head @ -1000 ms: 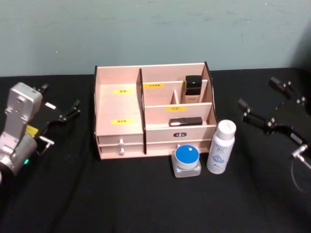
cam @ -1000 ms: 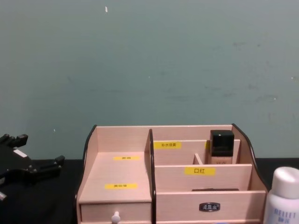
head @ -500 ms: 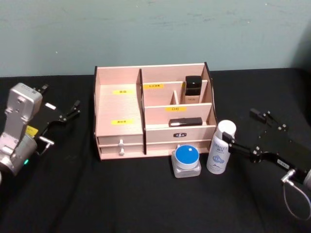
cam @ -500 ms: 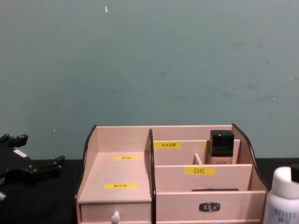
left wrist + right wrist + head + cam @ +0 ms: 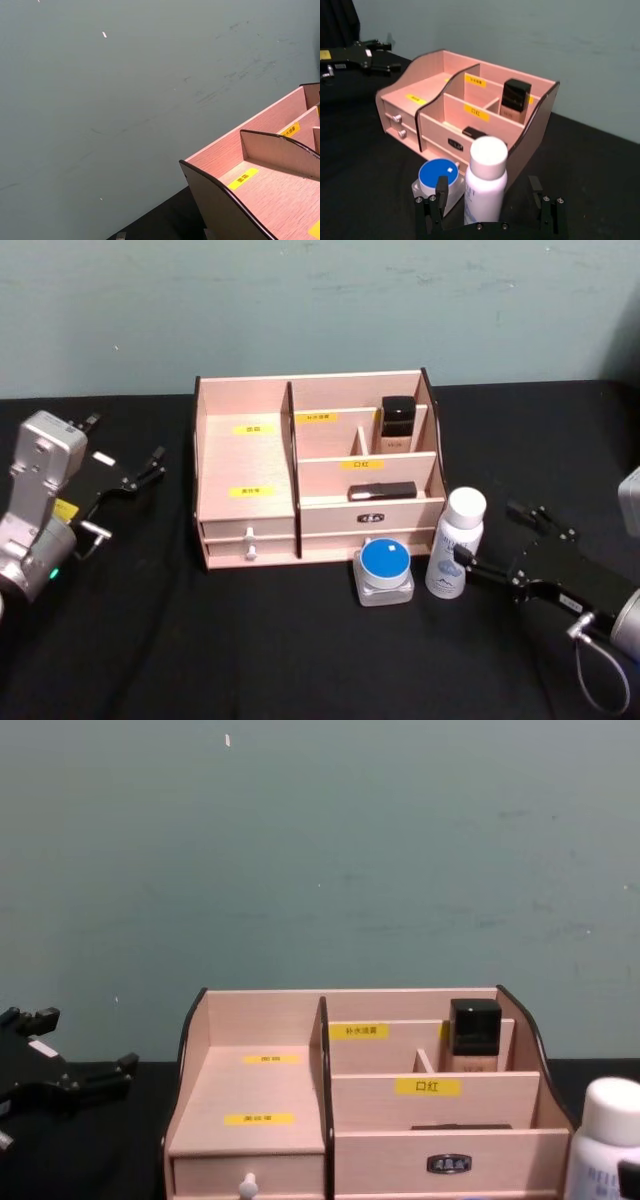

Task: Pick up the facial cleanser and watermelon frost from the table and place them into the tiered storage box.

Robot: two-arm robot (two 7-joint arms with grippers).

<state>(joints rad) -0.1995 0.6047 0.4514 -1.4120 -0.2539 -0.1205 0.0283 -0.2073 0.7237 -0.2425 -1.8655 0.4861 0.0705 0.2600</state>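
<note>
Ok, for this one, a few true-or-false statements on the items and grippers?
1. The white bottle stands on the table, right of the blue-lidded jar. True.
2. The right gripper is shut on the bottle. False: it is open, by the bottle.
3. The jar sits inside the tiered storage box. False: it is on the table in front of it.
4. The left gripper sits left of the box, open. True.
</note>
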